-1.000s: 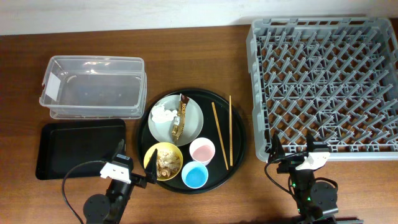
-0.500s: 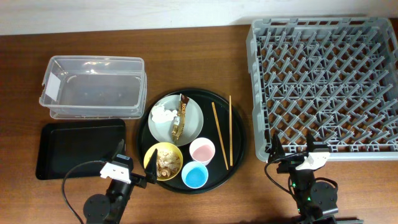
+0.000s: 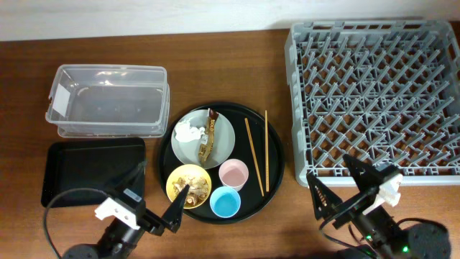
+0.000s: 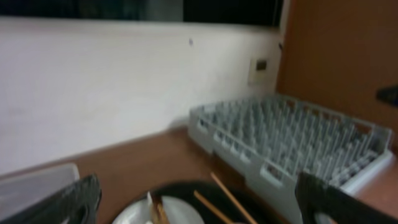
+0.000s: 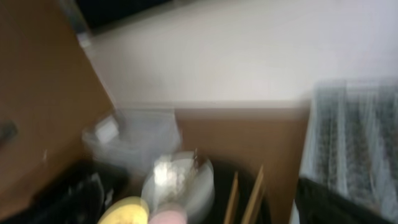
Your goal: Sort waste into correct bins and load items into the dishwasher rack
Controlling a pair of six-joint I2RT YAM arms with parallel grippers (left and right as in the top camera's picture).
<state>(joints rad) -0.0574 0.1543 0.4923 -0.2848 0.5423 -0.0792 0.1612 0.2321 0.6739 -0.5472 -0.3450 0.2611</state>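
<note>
Centrally, one grey plate point(image 3: 223, 144), bearing one crumpled tissue point(image 3: 188, 132) and one wrapper point(image 3: 208, 138), shares the round tray point(image 3: 277, 165) with one yellow bowl point(image 3: 172, 180), pink cup point(image 3: 233, 174), blue cup point(image 3: 226, 203) and two chopsticks point(image 3: 252, 152). Leftward: clear tub point(image 3: 108, 101), black bin tray point(image 3: 93, 173). Upper right: one rack point(image 3: 374, 86). Below, left pincer point(image 3: 162, 180) and right pincer point(image 3: 328, 167) gape released.

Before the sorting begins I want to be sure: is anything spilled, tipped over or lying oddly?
Nothing stands out. The tissue and wrapper lie on the plate, the food scraps sit inside the yellow bowl, the pink cup and blue cup stand upright, and the chopsticks rest on the round tray, slightly spread.
</note>
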